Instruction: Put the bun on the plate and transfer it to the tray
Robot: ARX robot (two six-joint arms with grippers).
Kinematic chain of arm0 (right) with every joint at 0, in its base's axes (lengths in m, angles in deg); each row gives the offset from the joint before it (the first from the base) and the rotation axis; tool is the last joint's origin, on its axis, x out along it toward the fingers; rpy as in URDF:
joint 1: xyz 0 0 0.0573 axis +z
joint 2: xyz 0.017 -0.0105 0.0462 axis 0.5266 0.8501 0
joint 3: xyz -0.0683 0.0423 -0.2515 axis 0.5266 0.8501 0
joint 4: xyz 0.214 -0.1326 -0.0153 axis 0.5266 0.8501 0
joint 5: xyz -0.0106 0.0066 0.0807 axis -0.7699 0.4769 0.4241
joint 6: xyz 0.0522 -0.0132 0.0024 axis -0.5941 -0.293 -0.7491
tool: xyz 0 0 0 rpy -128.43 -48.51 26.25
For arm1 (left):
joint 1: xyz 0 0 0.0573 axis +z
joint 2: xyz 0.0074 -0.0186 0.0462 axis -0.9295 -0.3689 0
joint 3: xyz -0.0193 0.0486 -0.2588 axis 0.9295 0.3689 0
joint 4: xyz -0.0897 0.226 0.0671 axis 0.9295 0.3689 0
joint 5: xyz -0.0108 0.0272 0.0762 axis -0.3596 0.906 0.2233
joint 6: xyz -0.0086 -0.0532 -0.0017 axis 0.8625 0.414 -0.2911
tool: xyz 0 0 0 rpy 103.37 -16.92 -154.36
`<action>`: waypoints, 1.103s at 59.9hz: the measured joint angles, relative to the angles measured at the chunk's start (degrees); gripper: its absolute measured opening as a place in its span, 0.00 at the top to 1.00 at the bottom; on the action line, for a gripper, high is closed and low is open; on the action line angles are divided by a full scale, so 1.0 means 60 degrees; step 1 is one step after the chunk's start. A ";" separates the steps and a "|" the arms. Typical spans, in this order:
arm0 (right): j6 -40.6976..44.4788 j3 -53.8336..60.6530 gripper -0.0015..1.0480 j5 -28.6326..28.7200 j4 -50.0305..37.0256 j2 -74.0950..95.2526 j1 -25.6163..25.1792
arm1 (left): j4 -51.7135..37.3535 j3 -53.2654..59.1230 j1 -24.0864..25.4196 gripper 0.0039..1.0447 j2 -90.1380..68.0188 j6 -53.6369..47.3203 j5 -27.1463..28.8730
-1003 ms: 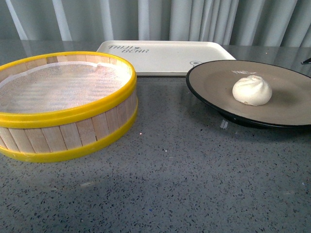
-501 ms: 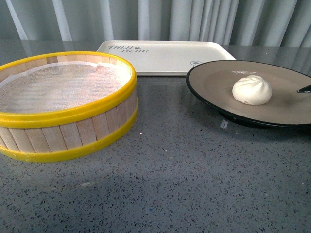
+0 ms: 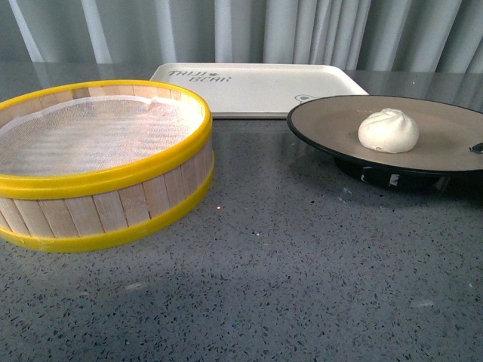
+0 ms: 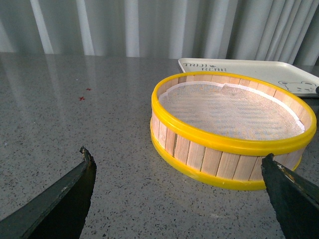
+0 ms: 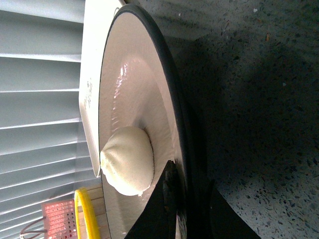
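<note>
While the plate [image 3: 324,124] is rising at the right of the front view, its black foot is coming into sight under the rim that was hiding it a second ago. The bun [image 3: 389,130] is riding up with it, sitting near the plate's middle. The first half of the task is looking done, and the carry to the tray [image 3: 256,87] seems to be starting.

In the right wrist view the right gripper [image 5: 189,189] is pinching the plate's black rim, with one of the jaws lying on the tan inside just beside the bun and the other under the edge. The left gripper [image 4: 177,153] is idling with its jaws wide apart and nothing between them, facing the steamer basket [image 3: 106,211].

The tray is waiting in the upper middle of the front view, its right near corner just behind the plate's left rim. Its face is lying bare apart from the print. The basket is filling the left of the frame, well apart from the plate, with open worktop [image 3: 287,286] running between them. Held by one edge only, the plate is likely wanting a level carry, or the bun may roll.
</note>
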 joint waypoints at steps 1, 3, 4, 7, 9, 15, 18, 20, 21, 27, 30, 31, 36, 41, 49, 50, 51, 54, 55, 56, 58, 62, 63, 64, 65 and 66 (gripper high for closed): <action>-0.0007 0.0055 0.97 -0.0004 -0.0135 -0.0004 0.0000 | 0.0000 0.0000 0.0000 0.06 0.0000 0.0000 0.0000; -0.0022 0.0179 0.97 -0.0025 -0.0415 -0.0022 0.0004 | 0.0000 0.0000 0.0000 0.06 -0.0004 0.0000 0.0000; -0.0022 0.0215 0.97 -0.0040 -0.0495 -0.0033 0.0007 | 0.0000 0.0000 0.0000 0.06 0.0000 0.0000 0.0000; -0.0058 0.0386 0.97 -0.0062 -0.0885 -0.0084 0.0018 | 0.0000 0.0000 0.0000 0.06 0.0000 0.0000 0.0000; -0.0109 0.0474 0.97 -0.0055 -0.1147 -0.0124 0.0022 | 0.0000 0.0000 0.0000 0.06 0.0000 0.0000 0.0000; -0.0459 0.0674 0.97 -0.0022 -0.2222 -0.0270 0.0022 | 0.0000 0.0000 0.0000 0.06 0.0000 0.0000 0.0000; -0.0638 0.0740 0.97 0.0000 -0.2703 -0.0328 0.0022 | 0.0000 0.0000 0.0000 0.06 0.0000 0.0000 0.0000; -0.0747 0.0780 0.97 0.0007 -0.3078 -0.0346 0.0025 | 0.0000 0.0000 0.0000 0.06 0.0000 0.0000 0.0000; -0.0805 0.0794 0.97 0.0004 -0.3191 -0.0350 0.0025 | 0.0000 0.0000 0.0000 0.06 0.0000 0.0000 0.0000; -0.1144 0.0809 0.97 -0.0029 -0.3883 -0.0342 0.0051 | 0.0000 0.0000 0.0000 0.06 0.0000 0.0000 0.0000; -0.1268 0.0750 0.97 -0.0033 -0.3938 -0.0219 0.0051 | 0.0000 0.0000 0.0000 0.06 0.0000 0.0000 0.0000; -0.1308 0.0696 0.97 -0.0033 -0.3923 -0.0153 0.0047 | 0.0000 0.0000 0.0000 0.06 -0.0004 0.0000 0.0000; -0.1402 0.0364 0.97 -0.0073 -0.3850 0.0200 0.0033 | 0.0000 0.0000 0.0000 0.06 0.0000 0.0000 0.0000; -0.1537 -0.0331 0.97 -0.0171 -0.3592 0.0725 0.0015 | 0.0000 0.0000 0.0000 0.06 -0.0004 0.0000 0.0000; -0.1734 -0.1778 0.97 -0.0379 -0.2983 0.1515 0.0007 | 0.0000 0.0000 0.0000 0.06 0.0000 0.0000 0.0000; -0.1741 -0.2055 0.97 -0.0404 -0.2856 0.1647 0.0018 | 0.0000 0.0000 0.0000 0.06 0.0000 0.0000 0.0000; -0.1752 -0.2193 0.97 -0.0415 -0.2783 0.1712 0.0025 | 0.0000 0.0000 0.0000 0.06 -0.0004 0.0000 0.0000; -0.1767 -0.2936 0.97 -0.0474 -0.2317 0.2073 0.0069 | 0.0000 0.0000 0.0000 0.06 0.0000 0.0000 0.0000; -0.1763 -0.3089 0.97 -0.0488 -0.2211 0.2146 0.0080 | 0.0000 0.0000 0.0000 0.06 0.0000 0.0000 0.0000; -0.1763 -0.3399 0.97 -0.0517 -0.1993 0.2299 0.0109 | 0.0000 0.0000 0.0000 0.06 0.0000 0.0000 0.0000; -0.1749 -0.3854 0.97 -0.0568 -0.1661 0.2528 0.0160 | 0.0000 0.0000 0.0000 0.06 0.0000 0.0000 0.0000; -0.1668 -0.4747 0.97 -0.0721 -0.1038 0.3038 0.0295 | 0.0000 0.0000 0.0000 0.06 -0.0004 0.0000 0.0000; -0.1657 -0.4889 0.97 -0.0747 -0.0943 0.3122 0.0321 | 0.0000 0.0000 0.0000 0.06 -0.0004 0.0000 0.0000; -0.1581 -0.5187 0.97 -0.0816 -0.0736 0.3304 0.0372 | 0.0000 0.0000 0.0000 0.06 -0.0004 0.0000 0.0000; -0.1534 -0.5337 0.97 -0.0852 -0.0634 0.3399 0.0401 | 0.0000 -0.0004 0.0000 0.06 0.0000 0.0000 0.0000; -0.1453 -0.5617 0.97 -0.0907 -0.0426 0.3577 0.0452 | 0.0000 0.0000 0.0000 0.06 0.0000 0.0000 0.0000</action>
